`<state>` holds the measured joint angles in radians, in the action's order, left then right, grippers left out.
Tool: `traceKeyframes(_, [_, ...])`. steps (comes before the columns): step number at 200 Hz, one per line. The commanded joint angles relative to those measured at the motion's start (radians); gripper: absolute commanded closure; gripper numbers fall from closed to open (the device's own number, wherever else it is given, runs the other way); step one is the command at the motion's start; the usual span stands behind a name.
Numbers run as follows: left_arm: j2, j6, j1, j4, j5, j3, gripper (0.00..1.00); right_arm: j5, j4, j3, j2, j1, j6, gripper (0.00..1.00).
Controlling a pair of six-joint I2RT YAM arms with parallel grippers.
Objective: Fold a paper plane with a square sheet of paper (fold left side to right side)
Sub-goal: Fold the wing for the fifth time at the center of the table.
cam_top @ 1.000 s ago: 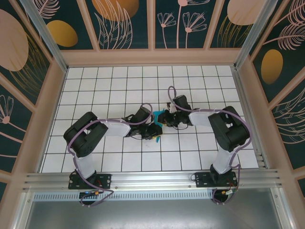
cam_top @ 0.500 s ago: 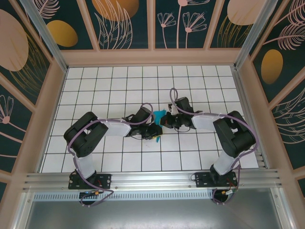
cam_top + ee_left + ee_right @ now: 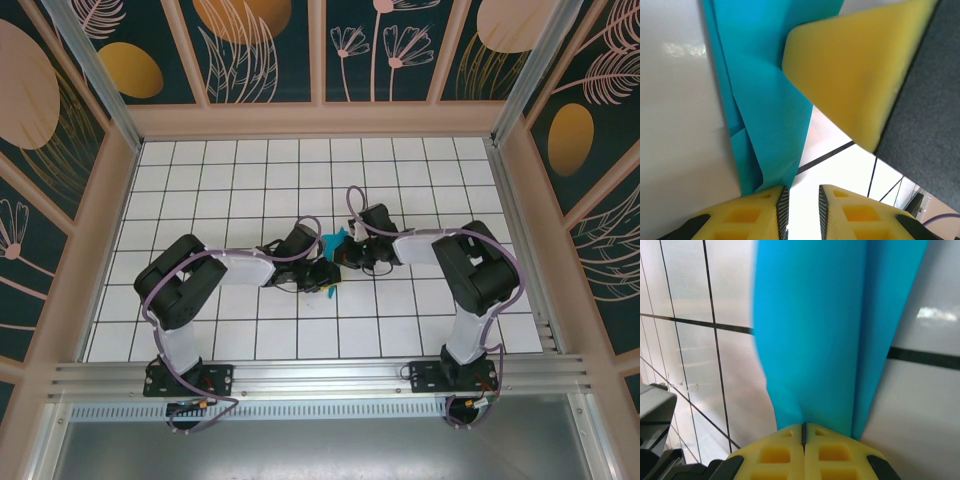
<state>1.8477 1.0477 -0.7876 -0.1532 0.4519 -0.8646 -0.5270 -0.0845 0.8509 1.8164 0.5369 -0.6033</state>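
Observation:
The cyan-blue sheet of paper (image 3: 332, 239) is folded into a narrow, layered shape at the middle of the table, between the two grippers. The arms hide most of its outline, so I cannot tell whether it is a paper plane. My right gripper (image 3: 803, 432) is shut on one end of the paper (image 3: 815, 330), and the folded layers run away from its tips. My left gripper (image 3: 801, 210) is open, with bare table showing in the gap. The paper's lower edge (image 3: 765, 100) touches the tip of one left finger (image 3: 765, 200). From above, the left gripper (image 3: 325, 275) sits just below-left of the right gripper (image 3: 350, 252).
The white grid table (image 3: 240, 180) is walled in by a tan frame (image 3: 320, 120). One yellow finger of the right gripper (image 3: 855, 65) hangs close above the left gripper. Both arms stretch inward from their bases at the near edge.
The right gripper has closed onto the paper and its wrist has shifted slightly left. The left arm has stayed in place with its jaws about as they were.

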Motion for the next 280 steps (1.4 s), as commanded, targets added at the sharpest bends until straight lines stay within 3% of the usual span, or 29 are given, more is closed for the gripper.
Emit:
traceKeyframes(1, [0.087,-0.025,-0.012,0.141,-0.092,0.03,0.72,0.09,0.067,0.047,0.026,0.005,0.065,0.96])
traceKeyframes(68, [0.093,-0.029,-0.013,0.152,-0.098,0.027,0.73,0.183,0.127,0.106,0.056,0.005,0.107,0.96])
traceKeyframes(280, [0.091,-0.024,-0.013,0.147,-0.097,0.038,0.73,0.225,0.171,0.291,0.167,-0.111,0.202,0.93])
